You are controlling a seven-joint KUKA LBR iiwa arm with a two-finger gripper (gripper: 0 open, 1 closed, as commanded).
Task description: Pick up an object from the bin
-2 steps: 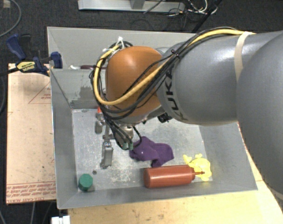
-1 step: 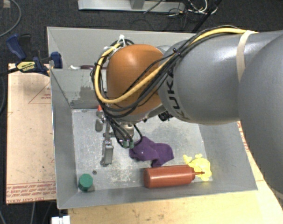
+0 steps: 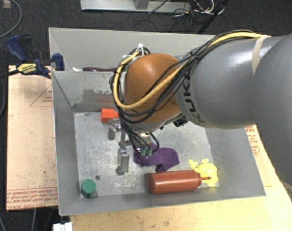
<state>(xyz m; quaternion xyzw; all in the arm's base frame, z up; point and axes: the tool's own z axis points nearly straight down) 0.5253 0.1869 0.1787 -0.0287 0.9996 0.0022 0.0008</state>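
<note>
A crumpled purple thing (image 3: 165, 158) lies in the middle of the grey bin (image 3: 64, 129), towards the front, and the jaws hang just beside its left edge over bare floor; we cannot tell whether they are open or closed. Above them sits the arm's orange wrist cover (image 3: 148, 88). Just in front of the purple thing lies a red-brown bottle (image 3: 175, 182), a yellow thing (image 3: 206, 170) at its right end. An orange block (image 3: 108, 114) sits at the back, a green cap (image 3: 88, 188) front-left
</note>
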